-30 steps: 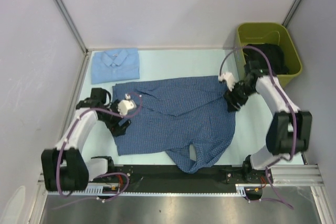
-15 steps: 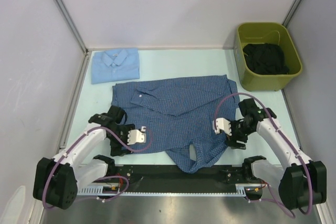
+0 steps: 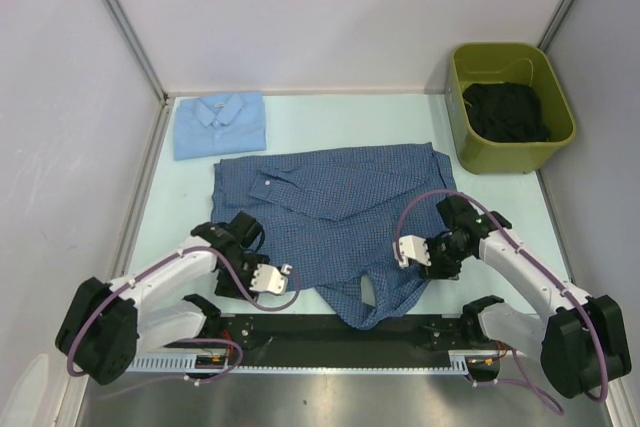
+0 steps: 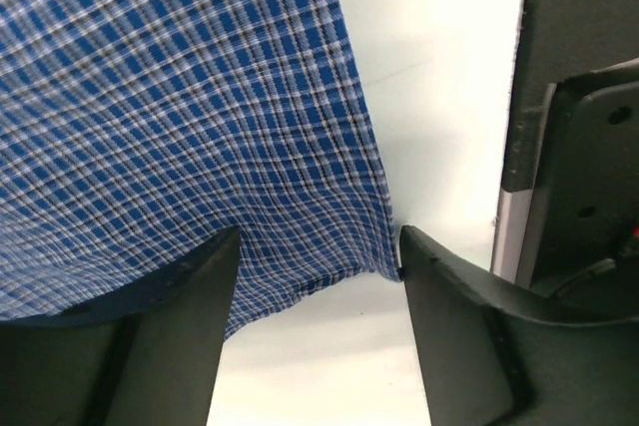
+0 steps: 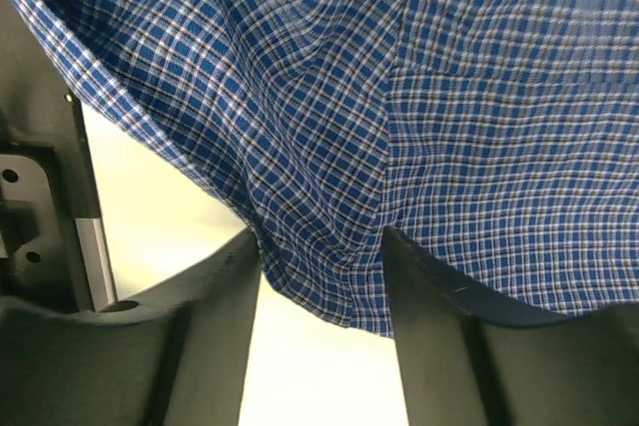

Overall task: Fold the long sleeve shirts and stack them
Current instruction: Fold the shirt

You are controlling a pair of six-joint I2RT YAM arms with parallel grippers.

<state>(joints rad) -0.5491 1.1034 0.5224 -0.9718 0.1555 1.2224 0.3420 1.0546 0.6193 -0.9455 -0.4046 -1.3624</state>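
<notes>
The checked medium blue shirt (image 3: 340, 212) lies spread out mid-table, one sleeve bunched at the near edge. The pale blue shirt (image 3: 220, 124) lies folded at the back left. My left gripper (image 3: 238, 277) is open at the checked shirt's near left corner. In the left wrist view its jaws (image 4: 318, 276) straddle the hem corner of the shirt (image 4: 180, 127). My right gripper (image 3: 432, 265) is open at the shirt's near right edge. In the right wrist view its jaws (image 5: 321, 266) stand either side of a fold of the checked cloth (image 5: 329, 147).
A green bin (image 3: 500, 48) holding dark cloth (image 3: 505, 112) stands at the back right. The black rail (image 3: 330, 332) runs along the near edge, close to both grippers. Grey walls close in the table's left, back and right.
Both arms have swung from farther back over the shirt down to its near hem, the left at the near left corner and the right at the near right edge.
</notes>
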